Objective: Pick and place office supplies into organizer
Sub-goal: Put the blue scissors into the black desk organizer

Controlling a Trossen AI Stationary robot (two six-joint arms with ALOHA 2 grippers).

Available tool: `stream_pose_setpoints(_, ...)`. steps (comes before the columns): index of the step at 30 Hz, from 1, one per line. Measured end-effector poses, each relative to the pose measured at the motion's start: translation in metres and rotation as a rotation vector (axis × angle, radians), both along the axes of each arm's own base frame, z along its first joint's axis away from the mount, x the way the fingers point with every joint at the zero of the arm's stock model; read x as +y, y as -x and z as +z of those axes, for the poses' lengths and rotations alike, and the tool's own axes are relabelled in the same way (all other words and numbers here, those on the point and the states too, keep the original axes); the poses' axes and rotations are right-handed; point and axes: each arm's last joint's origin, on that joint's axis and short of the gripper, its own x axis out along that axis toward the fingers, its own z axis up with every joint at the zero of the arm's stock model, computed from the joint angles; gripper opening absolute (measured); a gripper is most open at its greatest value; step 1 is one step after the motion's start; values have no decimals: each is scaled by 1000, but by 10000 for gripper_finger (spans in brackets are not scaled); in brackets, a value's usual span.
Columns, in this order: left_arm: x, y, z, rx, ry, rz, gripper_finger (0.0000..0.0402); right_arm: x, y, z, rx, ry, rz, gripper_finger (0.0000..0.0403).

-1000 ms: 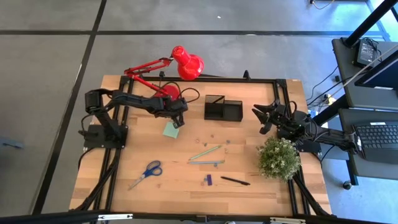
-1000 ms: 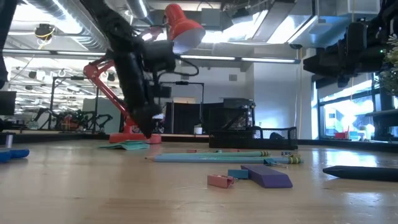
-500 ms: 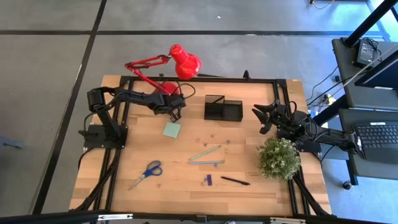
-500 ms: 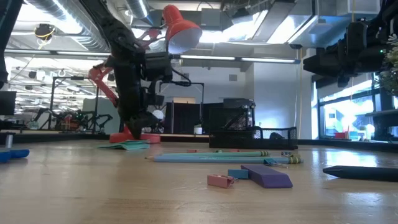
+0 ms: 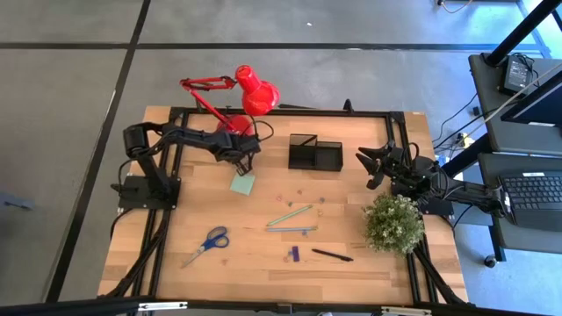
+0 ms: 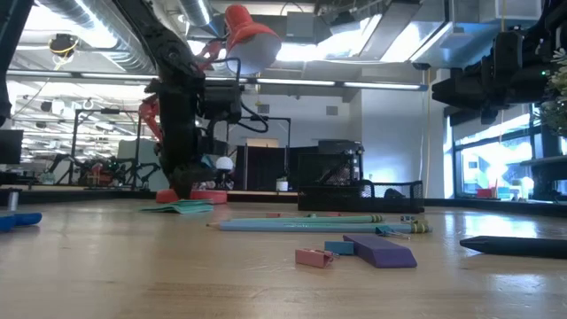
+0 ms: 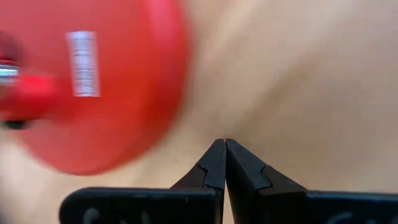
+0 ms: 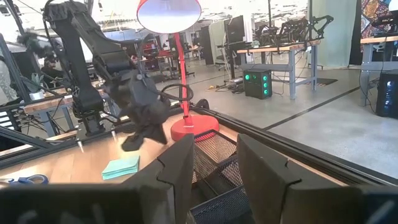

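— While the left gripper hangs near the far edge of the tabletop, what are its fingers doing?
— Pressed fully together, holding nothing. In its wrist view the two tips meet over bare wood, just beside the red lamp base.
— And the sticky-note pad?
— The pale green pad lies flat on the wood, a little nearer the front edge than that gripper, not touched by it.
— Where is the organizer?
— The black organizer stands near the middle of the far edge, between the two arms. Whether anything is inside it, I cannot tell.
— The right gripper?
— The right gripper hovers toward the right edge, just beside the organizer, fingers parted partway, empty. The green plant sits beside that arm.
— The rest of the supplies?
— Two light-blue pencils lie near the tabletop's middle, the blue-handled scissors toward the front left corner, and the purple piece and a black pen near the front edge.
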Motion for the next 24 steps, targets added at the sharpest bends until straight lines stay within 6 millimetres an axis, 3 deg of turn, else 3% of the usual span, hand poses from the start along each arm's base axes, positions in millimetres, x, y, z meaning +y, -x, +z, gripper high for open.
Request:
stream_pose_setpoints(5, -18, -6, 12, -55, 28, -75, 10, 0, 0, 0, 0, 0, 0, 126)
stream_pose_setpoints(13, -58, 3, 58, -140, -27, -191, 17, 0, 0, 0, 3, -1, 0, 126)
stream_pose_setpoints(18, -82, 8, 77, -253, 116, -312, 33, 0, 0, 0, 4, -1, 0, 126)
stream_pose_setpoints(24, -107, 6, 77, -288, 313, -434, 88, 0, 0, 0, 4, -1, 0, 126)
